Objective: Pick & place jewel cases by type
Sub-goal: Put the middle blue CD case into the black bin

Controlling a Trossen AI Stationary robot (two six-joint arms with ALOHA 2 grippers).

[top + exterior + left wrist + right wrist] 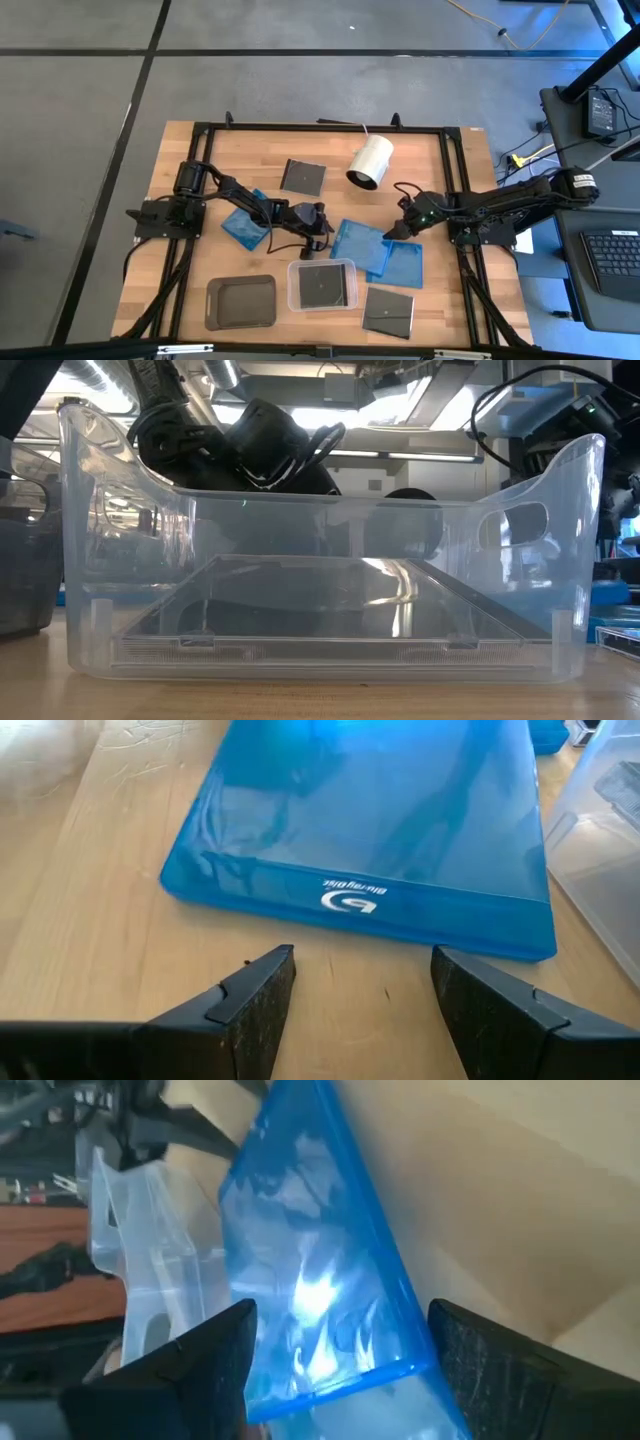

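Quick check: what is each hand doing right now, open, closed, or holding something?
Left hand: open, empty, low over the table facing the edge of a blue jewel case.
Right hand: open, fingers either side of the same blue jewel case, not clamped.

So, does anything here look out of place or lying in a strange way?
Yes: the white cylinder lies on its side among the cases. Two blue jewel cases overlap at the table's middle, and the right gripper is open around one's edge.

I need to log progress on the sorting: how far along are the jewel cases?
Done: one dark case lies in the clear tray; the dark grey tray looks empty. In hand: nothing is gripped; the left claw and right claw each stand open at a blue case. Left: three blue and two dark cases on the table.
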